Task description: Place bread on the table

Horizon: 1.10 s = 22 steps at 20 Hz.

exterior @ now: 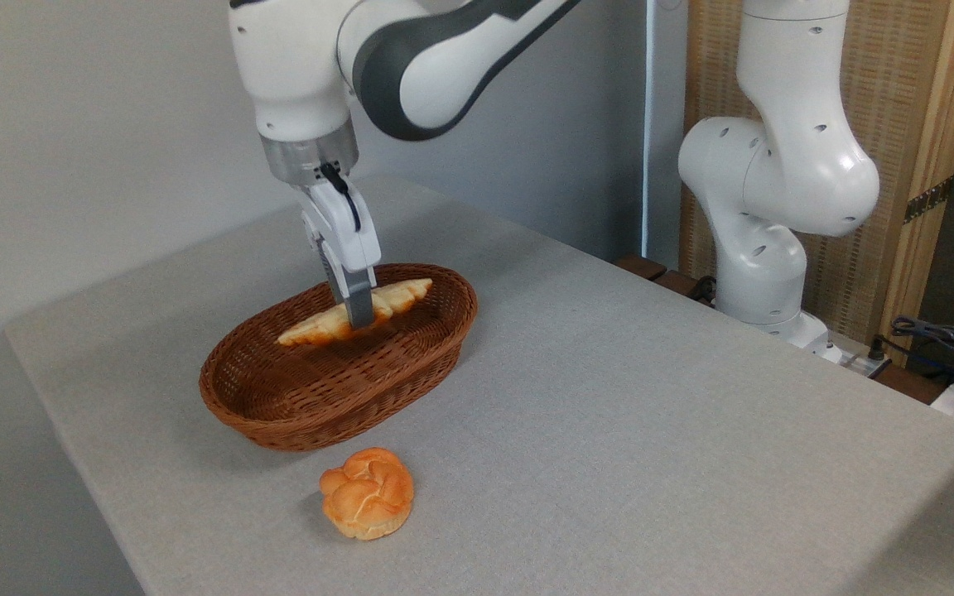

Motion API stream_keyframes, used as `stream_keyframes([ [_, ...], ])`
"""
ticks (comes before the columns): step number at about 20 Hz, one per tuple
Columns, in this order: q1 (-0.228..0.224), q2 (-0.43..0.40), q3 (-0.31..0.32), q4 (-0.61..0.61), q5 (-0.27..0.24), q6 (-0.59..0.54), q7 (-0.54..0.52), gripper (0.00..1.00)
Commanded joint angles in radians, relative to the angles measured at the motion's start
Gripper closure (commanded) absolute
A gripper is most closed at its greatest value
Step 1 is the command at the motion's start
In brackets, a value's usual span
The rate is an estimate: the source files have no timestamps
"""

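The bread (398,296), a pale golden braided loaf with pointed ends, hangs level with the rim of the brown wicker basket (311,397), over its far side. My gripper (358,314) comes straight down from above and is shut on the loaf's middle; the near finger (357,302) covers part of it. Both pointed ends stick out left and right of the fingers. The light grey table (609,397) spreads under the basket.
A round orange knotted bun (367,492) lies on the table just in front of the basket. The arm's white base (763,273) stands past the table's right far edge, with cables (941,339) beside it. Bare tabletop stretches right of the basket.
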Motion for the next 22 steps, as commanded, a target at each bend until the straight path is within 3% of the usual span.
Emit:
stream_keyframes([
  [1,-0.005,-0.013,0.068,0.078,0.063,-0.112,0.044,0.68],
  [3,-0.005,-0.035,0.106,0.082,0.125,-0.161,0.089,0.64],
  [5,-0.005,-0.062,0.157,0.082,0.185,-0.225,0.171,0.52],
  [8,-0.005,-0.086,0.232,0.081,0.241,-0.302,0.257,0.14],
  [10,-0.005,-0.092,0.266,0.081,0.264,-0.338,0.270,0.00],
  [13,-0.005,-0.106,0.300,0.081,0.267,-0.379,0.270,0.00],
  [22,-0.005,-0.105,0.300,0.102,0.255,-0.364,0.264,0.00],
])
